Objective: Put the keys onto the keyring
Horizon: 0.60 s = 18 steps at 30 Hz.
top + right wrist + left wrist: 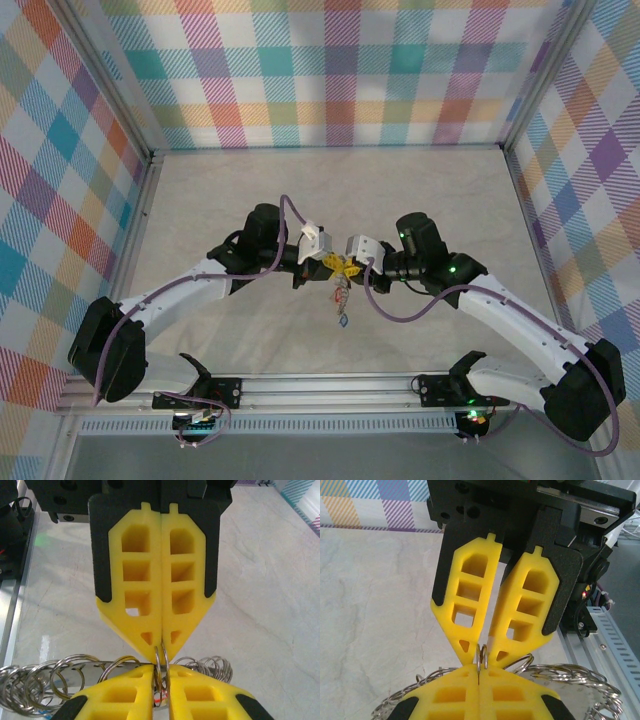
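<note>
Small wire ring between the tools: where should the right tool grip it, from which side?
Pinch the small ring at its rim, across its flat faces, right tool coming head-on, opposite the left tool. It stands upright, edge-on; wire coils crowd both sides, so sideways looks blocked.

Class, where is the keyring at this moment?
In the top view the keyring is held above mid-table, where the left tool and right tool meet tip to tip, keys dangling just below.

White arm links (525, 330), black joints (262, 235), purple cables (395, 320); yellow latticed fingers (470, 590), black-backed.
</note>
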### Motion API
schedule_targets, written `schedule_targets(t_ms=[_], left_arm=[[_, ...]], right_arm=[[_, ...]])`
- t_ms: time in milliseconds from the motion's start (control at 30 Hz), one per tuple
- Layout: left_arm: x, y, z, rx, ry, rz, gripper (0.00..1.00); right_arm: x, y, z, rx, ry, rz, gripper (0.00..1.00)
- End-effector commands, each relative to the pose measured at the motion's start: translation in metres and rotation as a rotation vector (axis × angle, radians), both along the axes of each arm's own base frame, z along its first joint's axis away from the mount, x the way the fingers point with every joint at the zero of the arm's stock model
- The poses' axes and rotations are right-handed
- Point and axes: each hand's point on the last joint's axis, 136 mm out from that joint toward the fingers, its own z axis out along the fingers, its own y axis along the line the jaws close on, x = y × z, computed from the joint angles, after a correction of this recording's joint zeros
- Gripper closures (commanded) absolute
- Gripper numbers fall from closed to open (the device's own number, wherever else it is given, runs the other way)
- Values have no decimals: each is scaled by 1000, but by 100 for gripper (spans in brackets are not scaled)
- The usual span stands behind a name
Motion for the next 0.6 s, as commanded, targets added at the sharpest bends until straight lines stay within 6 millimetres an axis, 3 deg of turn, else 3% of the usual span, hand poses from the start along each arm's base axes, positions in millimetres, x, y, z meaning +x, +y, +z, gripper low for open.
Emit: schedule_targets(t_ms=[0,133,267,567], left_arm=[[-1,-2,18,-69,-34,-15,100],[1,-2,21,-80,-45,-2,100],[-2,1,22,-82,-57,-7,100],[-12,3,31,-96,-68,-56,100]], right_arm=[[0,9,17,91,-22,30,86],[-1,9,13,84,-8,35,87],[-1,5,7,77,1,19,81],[-3,-4,13,168,85,37,79]])
